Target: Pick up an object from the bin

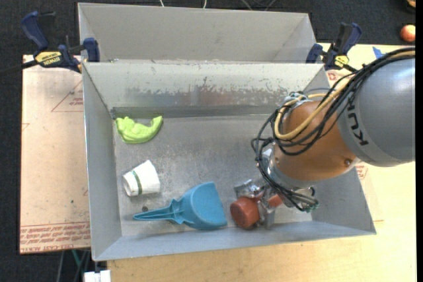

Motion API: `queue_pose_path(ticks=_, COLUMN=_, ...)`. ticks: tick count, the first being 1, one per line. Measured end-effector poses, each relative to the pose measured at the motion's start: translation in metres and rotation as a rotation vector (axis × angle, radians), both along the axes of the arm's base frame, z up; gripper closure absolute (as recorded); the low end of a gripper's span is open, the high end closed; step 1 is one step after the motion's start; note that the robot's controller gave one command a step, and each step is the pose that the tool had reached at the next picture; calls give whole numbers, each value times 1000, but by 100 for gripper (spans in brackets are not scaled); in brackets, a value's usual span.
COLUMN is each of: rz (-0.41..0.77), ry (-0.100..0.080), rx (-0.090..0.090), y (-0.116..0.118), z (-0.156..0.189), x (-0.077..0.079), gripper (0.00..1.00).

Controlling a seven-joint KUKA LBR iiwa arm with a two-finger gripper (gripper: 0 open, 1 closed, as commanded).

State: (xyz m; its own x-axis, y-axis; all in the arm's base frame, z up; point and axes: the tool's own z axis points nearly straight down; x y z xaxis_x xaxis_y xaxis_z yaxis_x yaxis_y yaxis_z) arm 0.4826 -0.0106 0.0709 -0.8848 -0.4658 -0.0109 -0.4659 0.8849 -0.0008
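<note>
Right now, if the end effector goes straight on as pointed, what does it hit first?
Probably the red-brown round piece right at the end effector, near the bin's front wall; depth unclear.

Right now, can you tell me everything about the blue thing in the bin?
The blue funnel looks like smooth plastic. It has a wide, open mouth and a thin, darker spout. It lies on its side on the floor of the grey bin, near the front wall, with its mouth to the right and its spout pointing left. The white cup sits just behind it, apart. The red-brown round thing is close by its mouth; whether they touch I cannot tell.
</note>
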Motion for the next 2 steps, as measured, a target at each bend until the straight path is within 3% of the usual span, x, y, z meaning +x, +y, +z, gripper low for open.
queue_pose_path(ticks=1, rz=0, ry=15, rx=1, y=1, z=27, x=-4, gripper=100)
queue_pose_path(ticks=2, rz=-1, ry=13, rx=2, y=1, z=73, x=-3, gripper=100)
